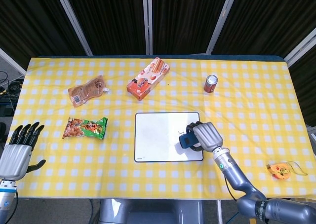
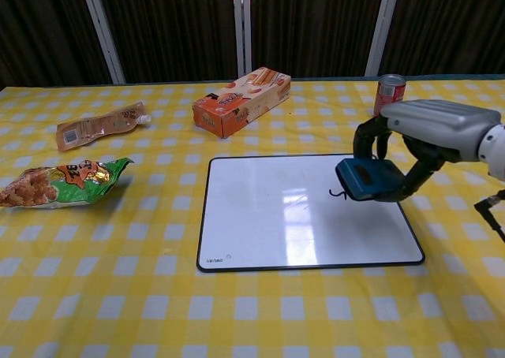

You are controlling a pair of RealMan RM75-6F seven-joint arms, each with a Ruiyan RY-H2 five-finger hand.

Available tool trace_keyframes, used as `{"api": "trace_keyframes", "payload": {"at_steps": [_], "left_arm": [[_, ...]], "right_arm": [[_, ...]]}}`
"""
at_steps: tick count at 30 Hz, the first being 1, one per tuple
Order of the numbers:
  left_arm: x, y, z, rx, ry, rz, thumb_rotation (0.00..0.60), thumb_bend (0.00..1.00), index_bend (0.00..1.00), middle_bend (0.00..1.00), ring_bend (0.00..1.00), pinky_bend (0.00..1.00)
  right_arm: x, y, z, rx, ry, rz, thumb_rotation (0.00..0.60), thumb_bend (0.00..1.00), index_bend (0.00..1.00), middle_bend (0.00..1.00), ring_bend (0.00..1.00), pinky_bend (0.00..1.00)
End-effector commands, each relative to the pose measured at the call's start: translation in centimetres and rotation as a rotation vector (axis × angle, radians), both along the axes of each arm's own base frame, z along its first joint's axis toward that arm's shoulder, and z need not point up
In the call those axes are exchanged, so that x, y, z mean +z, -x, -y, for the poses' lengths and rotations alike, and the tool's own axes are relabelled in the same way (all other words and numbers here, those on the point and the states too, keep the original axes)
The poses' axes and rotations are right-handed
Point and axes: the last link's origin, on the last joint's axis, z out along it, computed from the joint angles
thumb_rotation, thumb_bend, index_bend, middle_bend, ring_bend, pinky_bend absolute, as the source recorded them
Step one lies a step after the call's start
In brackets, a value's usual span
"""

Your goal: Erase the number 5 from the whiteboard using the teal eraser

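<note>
The right robot hand [image 2: 426,141] grips the teal eraser [image 2: 367,179] over the right part of the whiteboard [image 2: 276,216], beside the 5 [image 2: 338,193]. Whether the pad touches the board yet is unclear. Press it flat, then wipe left across the mark. The left robot hand [image 1: 19,152] rests spread, holding nothing.

The whiteboard [image 2: 300,216] lies bare to the left of the right hand [image 2: 430,133], giving open room across it; the orange box [image 2: 241,100] and red can [image 2: 387,96] stand well behind its far edge. The snack bag [image 2: 59,180] lies well off to the left on the surface [image 2: 118,295]; the left hand [image 1: 19,152] hangs off the near left corner.
</note>
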Motion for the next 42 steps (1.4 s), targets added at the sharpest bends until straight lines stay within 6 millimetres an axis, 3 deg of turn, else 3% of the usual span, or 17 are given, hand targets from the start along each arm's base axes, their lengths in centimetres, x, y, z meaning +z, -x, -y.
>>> {"api": "trace_keyframes", "payload": {"at_steps": [1,9,19,25,35,42], "left_arm": [[0.0,0.0,0.0,0.0,0.0,0.002,0.6,0.12,0.0,0.0,0.0,0.0],[-0.1,0.5,-0.3,0.02,0.013,0.008,0.6,0.12,0.0,0.0,0.0,0.0],[-0.1,1.1,-0.5,0.051,0.018,0.009,0.6,0.13,0.0,0.0,0.0,0.0],[-0.3,1.2,-0.5,0.056,0.028,0.006,0.6,0.12,0.0,0.0,0.0,0.0],[-0.4,1.0,-0.5,0.046,0.033,0.007,0.6,0.13,0.0,0.0,0.0,0.0],[-0.6,0.6,-0.5,0.035,0.038,0.009,0.6,0.12,0.0,0.0,0.0,0.0]], "right_arm": [[-2.4,-2.7,-0.4,0.033,-0.055,-0.005,0.6,0.18,0.81,0.7,0.71,0.74],[-6.9,-5.6,-0.2,0.065,-0.115,-0.048,0.6,0.18,0.81,0.7,0.71,0.74],[-9.3,-5.9,1.7,0.044,-0.118,-0.104,0.6,0.18,0.81,0.7,0.71,0.74],[-8.9,-4.8,3.3,0.004,-0.078,-0.123,0.6,0.18,0.81,0.7,0.71,0.74],[-6.1,-1.0,5.2,-0.109,0.005,-0.152,0.6,0.18,0.81,0.7,0.71,0.74],[-5.9,-1.3,4.6,-0.098,-0.008,-0.135,0.6,0.18,0.81,0.7,0.71,0.74]]}}
